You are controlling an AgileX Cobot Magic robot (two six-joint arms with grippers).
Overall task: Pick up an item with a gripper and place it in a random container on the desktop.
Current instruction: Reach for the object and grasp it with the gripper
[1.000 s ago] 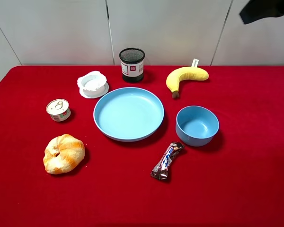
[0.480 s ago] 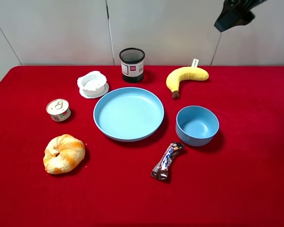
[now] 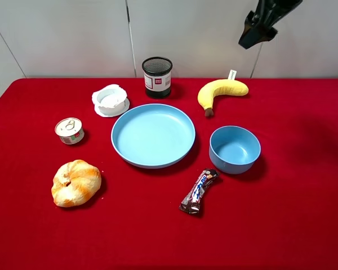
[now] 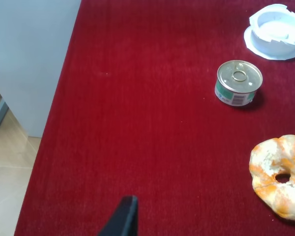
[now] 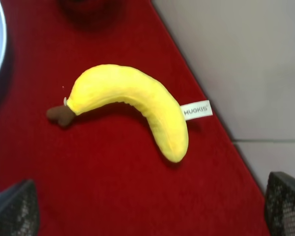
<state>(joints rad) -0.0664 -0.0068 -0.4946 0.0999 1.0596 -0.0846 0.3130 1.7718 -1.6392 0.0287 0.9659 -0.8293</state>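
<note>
My gripper [image 3: 252, 35] is wide open and holds nothing. It hangs high over the banana [image 3: 221, 91]. The banana lies on the red cloth [image 3: 304, 169], near the big blue plate [image 3: 153, 135], past its far right rim.

The desktop [image 3: 304, 197] is showing a matt, finely napped red cloth; the banana [image 5: 132, 98] is looking soft, plush and fuzzy; the plate [image 3: 153, 135] is looking like smooth, satin plastic; the can [image 4: 239, 82] is gleaming with a metal lid; the chocolate bar [image 3: 198, 191] is shining in a glossy, crinkled wrapper
</note>
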